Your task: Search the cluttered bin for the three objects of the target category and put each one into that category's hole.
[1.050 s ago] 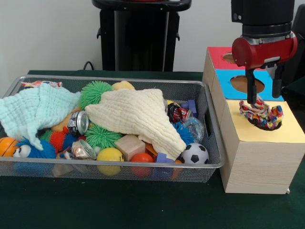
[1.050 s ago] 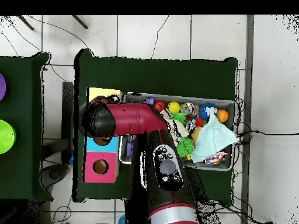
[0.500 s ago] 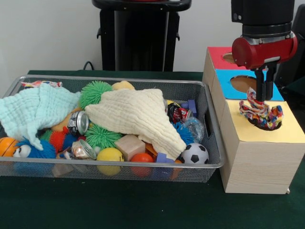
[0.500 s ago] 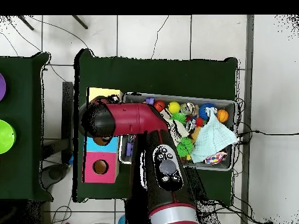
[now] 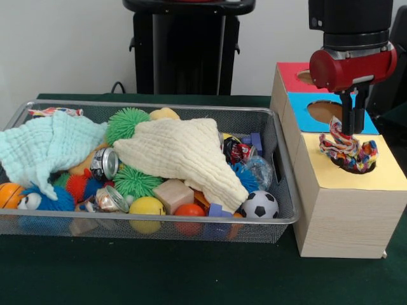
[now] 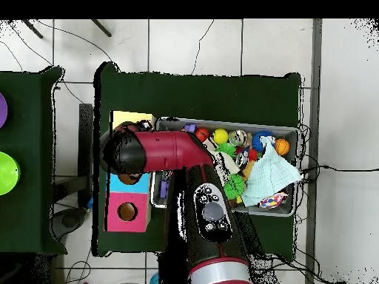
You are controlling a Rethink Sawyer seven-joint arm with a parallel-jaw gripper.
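Even, soft indoor light; the silver wire-mesh bin point(image 5: 280, 219) casts only a faint shadow just below its front rim, without glare.

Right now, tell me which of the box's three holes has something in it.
The yellow hole, nearest the camera in the front view: the rope toy sits in it under the pincer. The blue hole and red hole behind it show nothing inside.

pincer point(image 5: 353, 126) on rope toy point(image 5: 347, 151), over yellow hole point(image 5: 356, 166)
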